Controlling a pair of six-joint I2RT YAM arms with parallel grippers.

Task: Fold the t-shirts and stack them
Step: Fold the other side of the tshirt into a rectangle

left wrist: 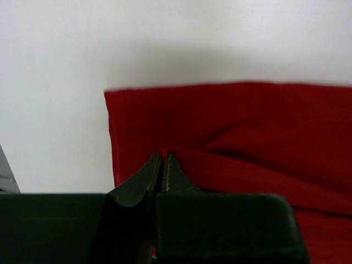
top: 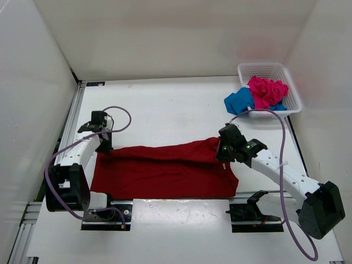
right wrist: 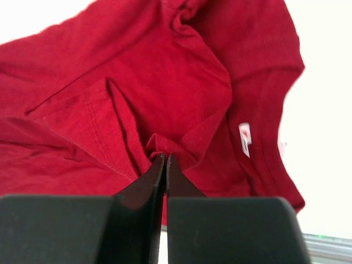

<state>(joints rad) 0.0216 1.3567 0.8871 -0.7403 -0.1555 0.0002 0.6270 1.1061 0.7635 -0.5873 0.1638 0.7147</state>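
Left pincer (left wrist: pixel 164 157), right pincer (right wrist: pixel 165 157) clamped on red shirt (top: pixel 165 170); neck label (right wrist: pixel 245 138) visible from wrist and top.

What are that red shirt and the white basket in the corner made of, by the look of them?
The red shirt: soft matte knit fabric, probably cotton; it creases and drapes, with stitched hems and a sewn neck label. The white basket: rigid, most likely plastic, judging by its moulded mesh walls.

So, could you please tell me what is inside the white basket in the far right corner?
A crumpled pink t-shirt fills the basket, and a blue t-shirt lies partly inside, spilling over its left rim. Whatever lies beneath them is covered.
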